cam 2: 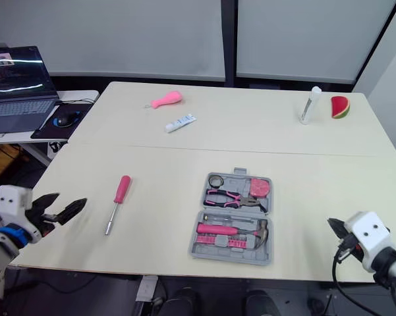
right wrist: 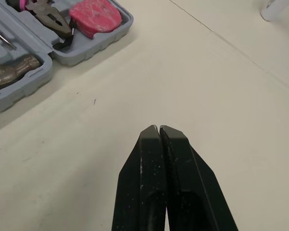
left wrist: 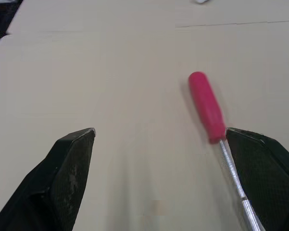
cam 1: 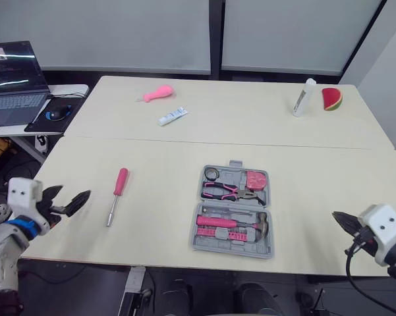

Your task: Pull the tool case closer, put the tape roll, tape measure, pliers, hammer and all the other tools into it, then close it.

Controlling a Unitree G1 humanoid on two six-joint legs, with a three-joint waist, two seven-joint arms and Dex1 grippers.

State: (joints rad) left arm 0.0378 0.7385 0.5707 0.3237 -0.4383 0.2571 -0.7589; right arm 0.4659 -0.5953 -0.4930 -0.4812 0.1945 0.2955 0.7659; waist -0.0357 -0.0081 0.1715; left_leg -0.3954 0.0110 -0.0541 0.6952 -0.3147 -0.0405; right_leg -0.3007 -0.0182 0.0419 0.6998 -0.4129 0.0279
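The left gripper (cam 1: 72,197) is held over the left edge of the pale beige table (cam 1: 165,151), with its two black jaws spread wide apart and nothing between them. A pink-handled screwdriver with a bare metal shaft (cam 1: 116,192) lies flat on the table just ahead of these jaws. In the left wrist view its shaft (left wrist: 233,178) passes close beside one black finger (left wrist: 267,168), and whether the two touch cannot be told.

The right gripper (right wrist: 158,129) is held low over the table, with its jaws pressed together and nothing gripped. The open grey plastic tool case (cam 1: 232,214) lies flat between the two grippers, nearer to the right jaws than to the left, and apart from both. The screwdriver lies between the left jaws and the case.

In the half of the case farther from the jaws, a small black tape roll (cam 1: 212,173), a pink tape measure (cam 1: 255,180) and pink-handled pliers (cam 1: 227,191) are seated. In the nearer half, a pink-handled hammer (cam 1: 234,224) is seated.

Well beyond both pairs of jaws, on the far part of the table, a pink tool handle (cam 1: 158,93), a white tube (cam 1: 172,116), a white bottle (cam 1: 304,97) and a watermelon-slice toy (cam 1: 331,99) are placed.
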